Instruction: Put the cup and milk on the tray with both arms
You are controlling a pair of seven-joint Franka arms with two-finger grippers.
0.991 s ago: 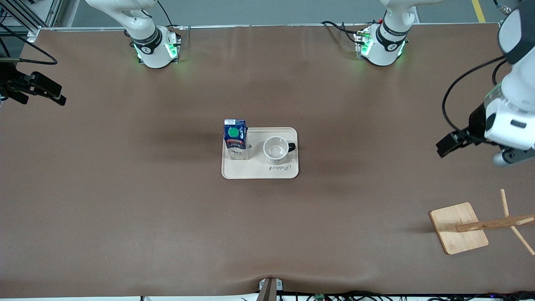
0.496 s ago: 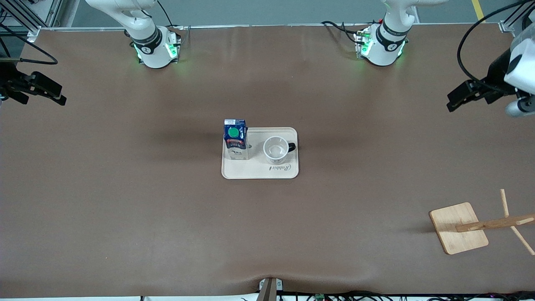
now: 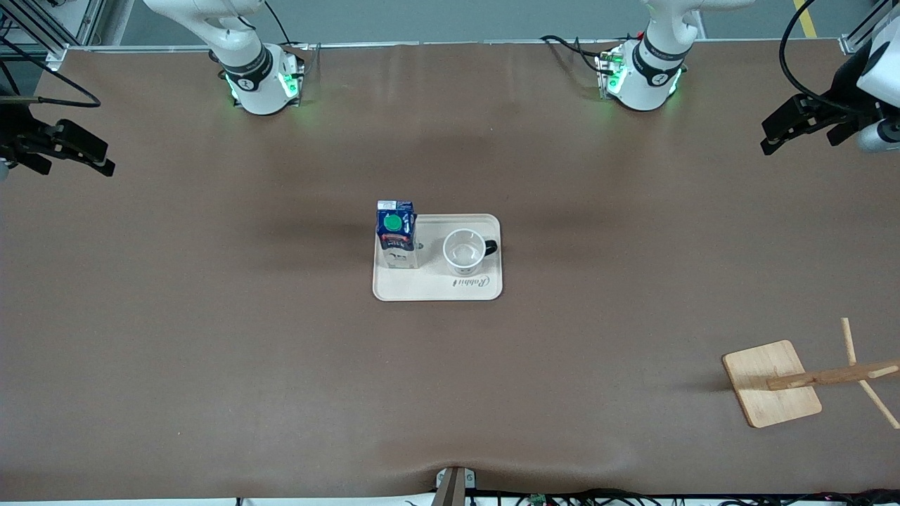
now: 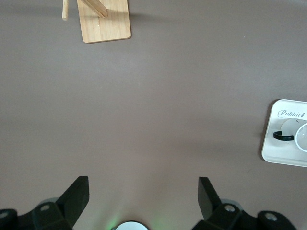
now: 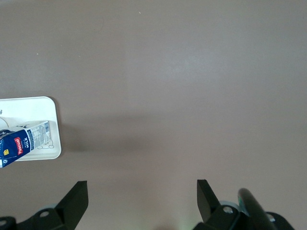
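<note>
The cream tray (image 3: 436, 287) lies at the table's middle. The milk carton (image 3: 396, 233) stands upright on it toward the right arm's end, and the white cup (image 3: 463, 251) stands beside it, black handle toward the left arm's end. My left gripper (image 3: 772, 139) is open and empty, high over the left arm's end of the table. My right gripper (image 3: 104, 159) is open and empty, high over the right arm's end. The left wrist view shows the tray (image 4: 283, 153) and cup (image 4: 295, 135) at its edge. The right wrist view shows the tray (image 5: 33, 106) and the carton (image 5: 23, 142).
A small square wooden board (image 3: 770, 383) with a wooden stand lies near the front camera at the left arm's end; it also shows in the left wrist view (image 4: 103, 21). Both arm bases (image 3: 264, 81) glow green along the table's back edge.
My left gripper has risen and swung back from beside the tray's level toward its end of the table. The right arm has barely moved. Cup, milk and tray have stayed still.
</note>
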